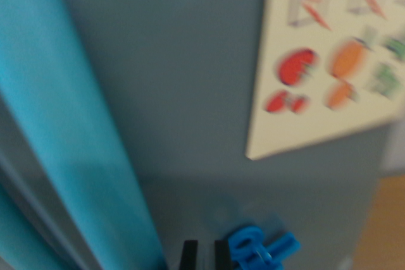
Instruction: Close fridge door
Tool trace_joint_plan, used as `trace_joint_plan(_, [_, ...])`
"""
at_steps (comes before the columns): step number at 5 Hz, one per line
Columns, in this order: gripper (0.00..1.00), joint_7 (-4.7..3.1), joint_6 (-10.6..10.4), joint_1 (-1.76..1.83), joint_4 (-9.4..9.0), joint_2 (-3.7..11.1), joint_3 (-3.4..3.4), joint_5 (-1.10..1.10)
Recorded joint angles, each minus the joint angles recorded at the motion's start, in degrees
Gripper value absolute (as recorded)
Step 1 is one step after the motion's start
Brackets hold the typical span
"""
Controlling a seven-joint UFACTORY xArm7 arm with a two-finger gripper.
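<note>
Gripper (205, 256) w/ blue clip (259, 248) at bottom edge, fingers narrowly apart, holding nothing, looking pressed near the grey fridge door (183, 80). Prob. mid-push; next: keep pushing till shut. Teal edge strip (76, 143) running left; blurry fruit-picture card (329, 61) stuck upper right. Wood floor (383, 226) showing beyond.

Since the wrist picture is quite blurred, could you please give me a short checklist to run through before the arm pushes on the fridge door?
1. Gripper close to the grey door panel: ok, dark fingertips at the bottom edge.
2. Gripper touching the door: cannot tell, too blurred.
3. Jaws empty: ok, narrow gap, nothing between them.
4. Blue plastic part clear of the door: cannot tell.
5. Picture card out of the push path: ok, up at the wrist view's right.
6. Door shut against the teal strip: cannot tell.
</note>
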Motion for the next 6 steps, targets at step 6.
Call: trace_joint_plan(6, [1.0,0.0,0.0,0.0,7.28,7.16,3.18,0.0])
